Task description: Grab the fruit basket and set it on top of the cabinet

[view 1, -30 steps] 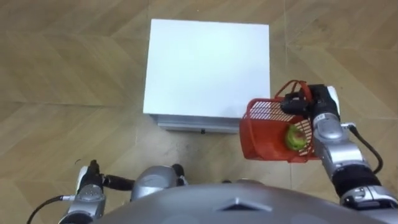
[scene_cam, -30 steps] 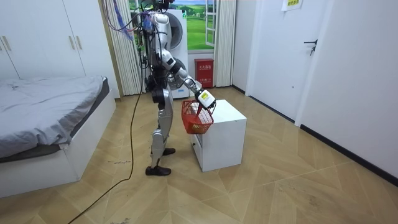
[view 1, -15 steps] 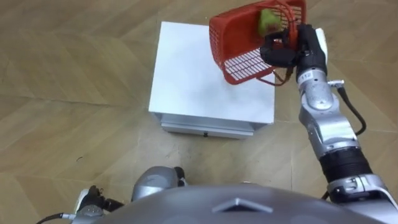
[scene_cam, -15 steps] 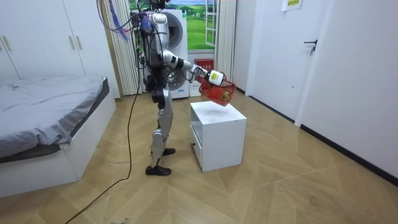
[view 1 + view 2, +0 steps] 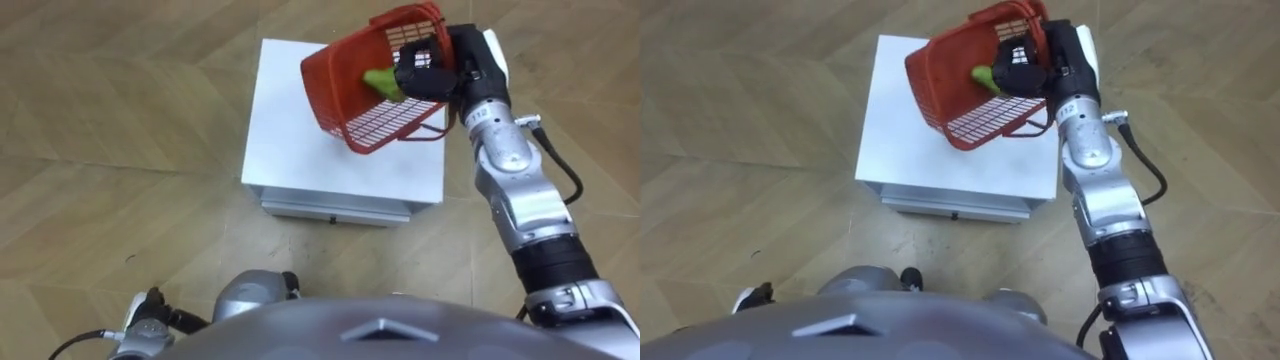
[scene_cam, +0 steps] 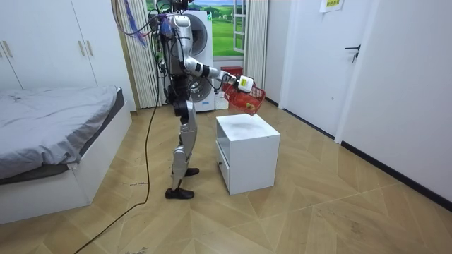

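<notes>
A red wire-mesh fruit basket hangs tilted in the air above the white cabinet, a green fruit showing inside it. My right hand is shut on the basket's rim and handle at its right side, arm stretched forward. In the right eye view the same basket and right hand appear over the cabinet top. In the room view the basket is held out at chest height over the cabinet. My left hand is low by my side at the bottom left.
The white cabinet has a drawer front facing me, on wooden parquet floor. In the room view a bed lies to the room view's left, a washing machine stands behind me, and a door is at the right.
The basket has moved up and tilted further over the cabinet top, still in my right hand. A second ago it hung low beside the cabinet's front right corner.
</notes>
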You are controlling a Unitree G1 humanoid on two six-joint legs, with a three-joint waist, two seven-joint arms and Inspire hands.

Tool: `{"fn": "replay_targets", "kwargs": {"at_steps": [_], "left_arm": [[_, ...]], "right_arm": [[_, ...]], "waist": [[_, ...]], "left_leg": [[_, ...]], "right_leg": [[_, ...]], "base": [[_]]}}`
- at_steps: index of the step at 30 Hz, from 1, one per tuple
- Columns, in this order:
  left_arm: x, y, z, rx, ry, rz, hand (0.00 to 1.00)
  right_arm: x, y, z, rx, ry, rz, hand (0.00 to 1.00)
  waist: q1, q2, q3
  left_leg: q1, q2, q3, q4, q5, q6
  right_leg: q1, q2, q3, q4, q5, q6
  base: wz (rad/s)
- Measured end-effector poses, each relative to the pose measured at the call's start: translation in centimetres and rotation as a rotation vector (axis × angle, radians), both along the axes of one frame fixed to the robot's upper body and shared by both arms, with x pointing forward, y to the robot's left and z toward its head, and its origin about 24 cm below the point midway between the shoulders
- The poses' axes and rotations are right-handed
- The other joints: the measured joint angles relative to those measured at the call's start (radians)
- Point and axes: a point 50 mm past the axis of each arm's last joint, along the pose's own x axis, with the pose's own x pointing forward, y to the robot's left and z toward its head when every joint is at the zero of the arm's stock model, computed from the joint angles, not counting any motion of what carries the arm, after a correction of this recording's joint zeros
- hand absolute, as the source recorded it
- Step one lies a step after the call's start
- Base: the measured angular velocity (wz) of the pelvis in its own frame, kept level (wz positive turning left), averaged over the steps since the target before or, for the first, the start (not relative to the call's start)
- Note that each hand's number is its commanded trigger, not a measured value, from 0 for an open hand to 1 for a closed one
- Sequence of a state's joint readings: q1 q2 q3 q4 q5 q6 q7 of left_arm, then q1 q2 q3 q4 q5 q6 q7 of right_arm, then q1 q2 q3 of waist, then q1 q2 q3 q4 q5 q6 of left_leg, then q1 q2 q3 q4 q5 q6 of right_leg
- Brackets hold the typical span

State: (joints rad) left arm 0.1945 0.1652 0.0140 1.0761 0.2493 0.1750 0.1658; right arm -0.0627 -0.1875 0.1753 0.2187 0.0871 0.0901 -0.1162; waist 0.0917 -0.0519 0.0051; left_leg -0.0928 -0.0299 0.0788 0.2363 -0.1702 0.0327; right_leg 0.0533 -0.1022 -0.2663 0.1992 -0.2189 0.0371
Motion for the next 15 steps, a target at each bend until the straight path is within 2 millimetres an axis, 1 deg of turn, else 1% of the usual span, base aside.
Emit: {"fn": "replay_targets", "kwargs": {"at_steps": [2,8,11,15], "left_arm": [[-0.1,0.0,0.0,-0.001,0.004,0.001,0.00],[-0.4,0.0,0.0,0.001,0.023,-0.002,0.00],[-0.6,0.0,-0.1,0.007,0.037,-0.019,0.00],[-0.8,-0.1,-0.1,-0.016,0.052,-0.029,0.00]], "right_arm": [[0.0,0.0,0.0,0.003,0.001,-0.001,1.00],[-0.1,-0.2,-0.6,0.039,0.032,-0.017,1.00],[-0.4,-0.4,-1.6,0.043,0.088,-0.034,1.00],[-0.4,-0.8,-2.6,0.026,0.142,-0.048,1.00]], "waist": [[0.000,0.000,0.0002],[0.001,-0.002,0.0011],[0.004,-0.006,0.0050],[0.010,-0.007,0.0055]], "left_leg": [[-0.002,0.000,0.000,0.000,0.001,0.001],[-0.003,-0.001,0.000,0.002,0.002,0.003],[-0.005,0.000,0.001,0.001,0.003,0.003],[-0.008,0.001,0.001,0.000,0.003,0.003]], "right_leg": [[0.000,-0.001,-0.008,0.000,0.000,0.000],[0.000,-0.001,-0.010,0.001,0.000,0.000],[-0.003,-0.002,-0.012,0.002,0.000,0.000],[-0.007,-0.003,-0.011,0.003,0.000,0.000]], "base": [[0.00],[0.00],[0.00],[0.00]]}}
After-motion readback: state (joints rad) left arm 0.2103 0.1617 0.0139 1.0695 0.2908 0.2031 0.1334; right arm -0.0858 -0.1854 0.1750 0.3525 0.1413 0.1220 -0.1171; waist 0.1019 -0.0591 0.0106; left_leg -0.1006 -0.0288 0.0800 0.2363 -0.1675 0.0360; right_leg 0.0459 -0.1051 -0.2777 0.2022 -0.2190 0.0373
